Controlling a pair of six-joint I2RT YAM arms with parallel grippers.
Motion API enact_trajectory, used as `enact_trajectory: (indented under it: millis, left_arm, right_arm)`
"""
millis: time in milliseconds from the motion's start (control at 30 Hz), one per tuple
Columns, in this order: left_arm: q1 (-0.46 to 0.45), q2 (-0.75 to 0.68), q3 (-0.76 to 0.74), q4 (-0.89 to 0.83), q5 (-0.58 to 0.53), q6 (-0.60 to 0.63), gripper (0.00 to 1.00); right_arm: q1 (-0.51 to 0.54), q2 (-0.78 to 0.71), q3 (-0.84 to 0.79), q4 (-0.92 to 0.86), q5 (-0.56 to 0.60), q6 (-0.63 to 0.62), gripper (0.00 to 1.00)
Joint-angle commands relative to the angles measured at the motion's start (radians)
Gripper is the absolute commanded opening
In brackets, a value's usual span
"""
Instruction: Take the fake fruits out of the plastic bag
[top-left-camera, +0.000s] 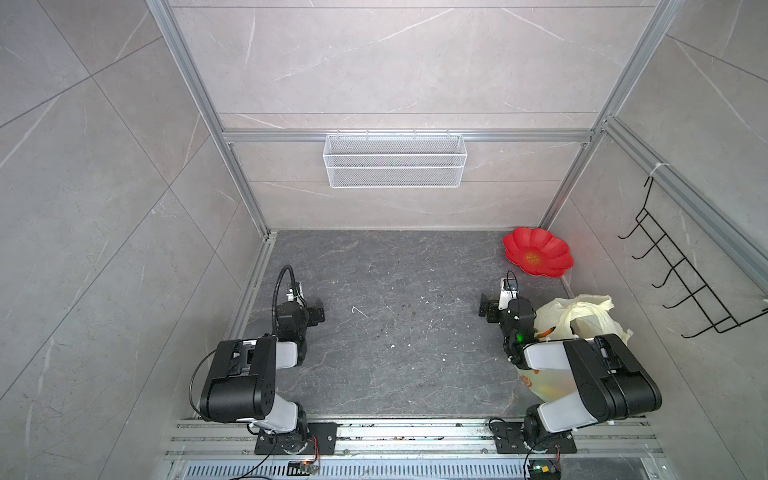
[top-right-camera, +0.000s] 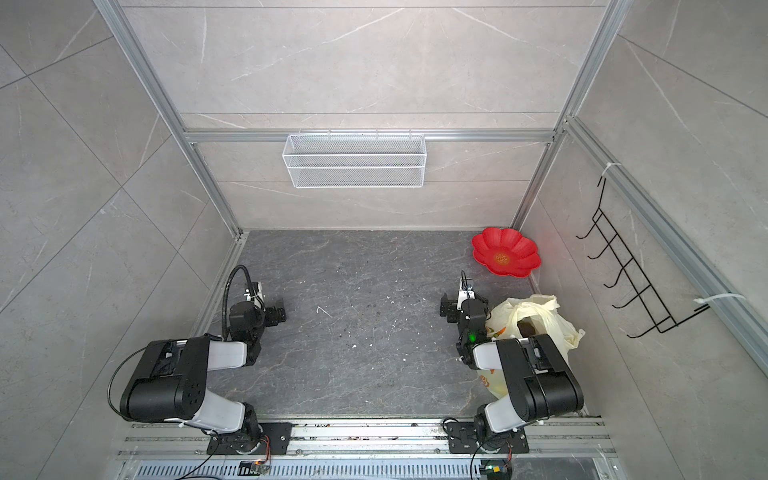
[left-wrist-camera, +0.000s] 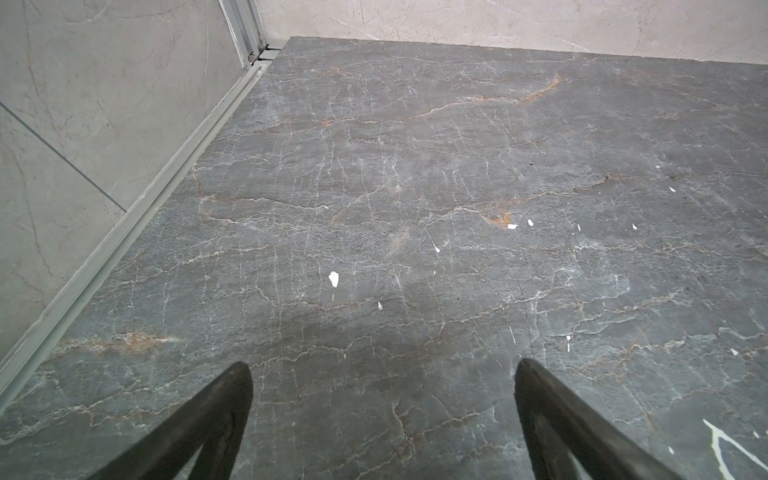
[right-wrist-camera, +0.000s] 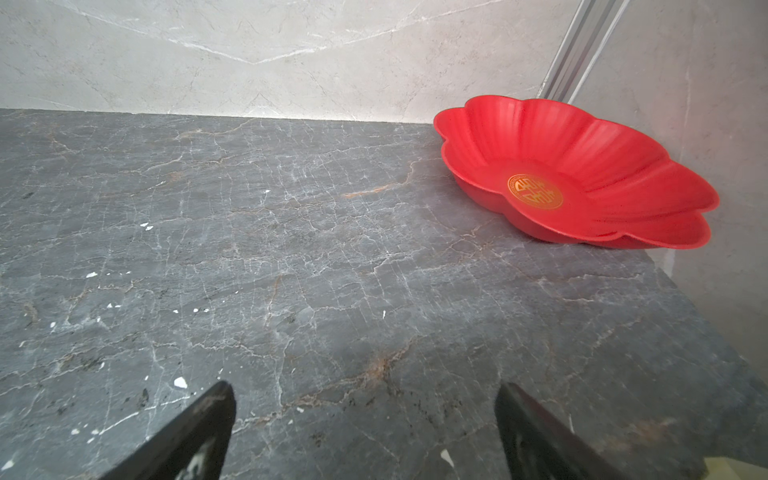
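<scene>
The dark stone table (top-left-camera: 395, 332) is mostly bare. The plastic bag (top-left-camera: 582, 316) lies at its right edge against the side wall. Its long axis runs near to far, and its handle loops and mouth are at the far end. The folded right arm (top-left-camera: 602, 374) reaches over the middle of the bag and hides that part.

A red plate (top-left-camera: 536, 251) sits in the far right corner, beyond the bag.

The right gripper (top-left-camera: 483, 307) hovers just left of the bag's mouth, jaws spread wide with nothing between them. It faces the far wall, so the bag lies to its right and slightly to the near side. I'd judge it has to swing right to reach in.

The left gripper (top-left-camera: 319, 309) is just as wide and just as empty. It is well apart across the table, so the right arm is clearly the nearer one.

I can't make out the fake fruits. Something dark shows in the bag's mouth in a top view, but I can't tell what it is.
</scene>
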Motion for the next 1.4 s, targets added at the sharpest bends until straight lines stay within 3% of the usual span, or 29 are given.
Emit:
enact_trajectory:
  millis: [0,167,300,433,533,600,700,733,867,933,1000,1100,1233,1367]
  left_arm:
    - [-0.015,-0.057,-0.019,0.056,0.017,0.038,1.0]
    - [-0.1,-0.216,-0.062,-0.009,-0.007,0.114,1.0]
    - [-0.213,-0.407,-0.044,-0.16,-0.096,0.136,1.0]
    - [-0.228,-0.6,0.033,-0.412,-0.122,-0.12,1.0]
    - [-0.227,-0.684,0.114,-0.648,-0.216,-0.385,1.0]
    - [-0.226,-0.715,0.148,-0.759,-0.229,-0.494,1.0]
    - [-0.226,-0.739,0.198,-1.001,-0.291,-0.718,1.0]
    - [-0.226,-0.742,0.201,-1.035,-0.275,-0.74,1.0]
    - [-0.226,-0.73,0.179,-1.001,-0.079,-0.673,1.0]
    - [-0.23,-0.706,0.176,-1.004,-0.011,-0.638,1.0]
    - [-0.266,-0.672,0.181,-1.019,-0.016,-0.609,1.0]
    - [-0.337,-0.61,0.179,-1.02,-0.076,-0.547,1.0]
    - [-0.341,-0.537,0.165,-0.996,-0.098,-0.515,1.0]
    - [-0.341,-0.485,0.186,-0.984,-0.09,-0.515,1.0]
  right_arm:
    - [-0.004,-0.005,0.004,0.014,-0.017,-0.017,0.99]
    - [0.008,-0.172,-0.048,-0.023,-0.075,-0.051,0.99]
    - [0.025,-0.388,-0.04,-0.197,-0.111,-0.043,0.99]
    - [0.033,-0.561,0.045,-0.437,-0.225,0.041,0.99]
    - [0.034,-0.655,0.162,-0.668,-0.277,0.144,0.99]
    - [0.034,-0.704,0.268,-0.853,-0.307,0.202,0.99]
    - [0.034,-0.753,0.424,-1.063,-0.293,0.272,0.99]
    - [0.034,-0.761,0.485,-1.134,-0.274,0.298,0.99]
    - [0.034,-0.731,0.746,-1.469,-0.125,0.473,0.99]
    - [0.033,-0.686,0.884,-1.63,-0.138,0.47,1.0]
    - [0.034,-0.659,0.988,-1.759,-0.127,0.462,1.0]
    - [0.034,-0.649,1.113,-1.981,0.001,0.515,1.0]
    - [0.034,-0.608,1.31,-2.308,0.204,0.598,1.0]
    - [0.034,-0.598,1.338,-2.435,0.305,0.655,0.99]
